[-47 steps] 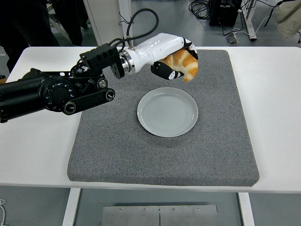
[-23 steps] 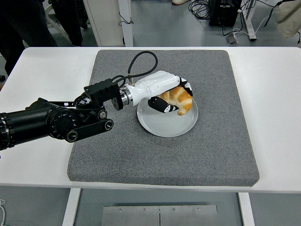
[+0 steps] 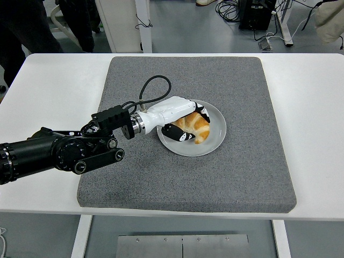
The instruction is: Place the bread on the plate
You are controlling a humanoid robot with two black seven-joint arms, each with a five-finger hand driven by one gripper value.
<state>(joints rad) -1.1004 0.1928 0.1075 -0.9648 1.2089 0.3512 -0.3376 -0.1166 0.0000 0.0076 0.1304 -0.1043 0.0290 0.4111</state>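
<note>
Centrally, a round pale grey plate sits on a large grey felt mat that covers most of a white table. The left hand, white-shelled with dark fingers, reaches in from the left on a black arm and is wrapped around a golden croissant-like piece of bread. The bread is low over the plate's middle, apparently touching its surface, though contact cannot be confirmed. A black cable loops up from the wrist above the mat.

Nothing else lies on the mat; bare felt surrounds the plate on every side, widest toward the right and near edges. White tabletop shows left and right of the mat. Beyond the far edge are a grey floor, table legs, cables, and part of a person in dark clothing at the top left.
</note>
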